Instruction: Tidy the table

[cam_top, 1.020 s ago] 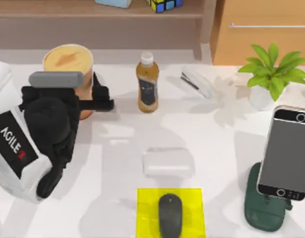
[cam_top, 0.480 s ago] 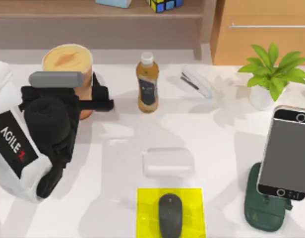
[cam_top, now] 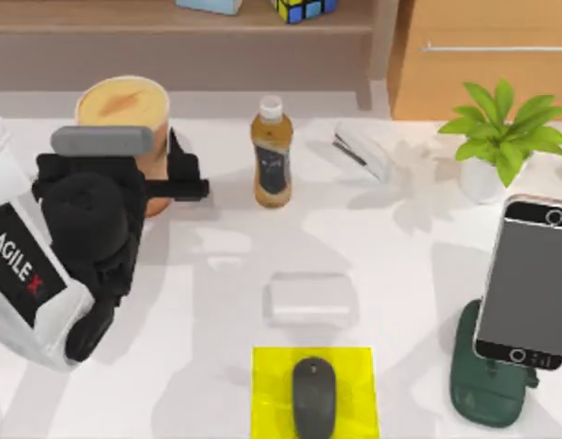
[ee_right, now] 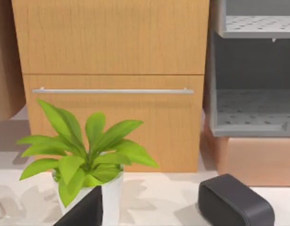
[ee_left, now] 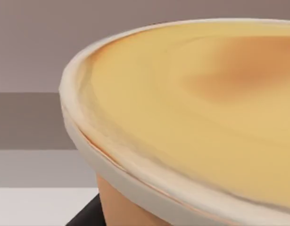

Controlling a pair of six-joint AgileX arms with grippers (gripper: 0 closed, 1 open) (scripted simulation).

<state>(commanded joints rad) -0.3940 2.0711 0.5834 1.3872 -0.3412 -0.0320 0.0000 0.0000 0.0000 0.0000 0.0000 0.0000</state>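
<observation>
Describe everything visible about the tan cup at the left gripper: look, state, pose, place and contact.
The cup is a round tub with an orange-tan wall and a pale cream rim, sealed by a yellowish lid with a darker orange smear. It stands upright at the back left of the table, left of the tea bottle. The left gripper is around its lower body, with a dark finger on its right side; the left wrist view shows the rim close up.

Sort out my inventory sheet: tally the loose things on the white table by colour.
Orange-tan: 2, cup, bottle
White: 2, stapler, box
Green: 2, plant, phone stand
Yellow: 1, mat
Black: 3, mouse, speaker, phone
Total: 10
</observation>
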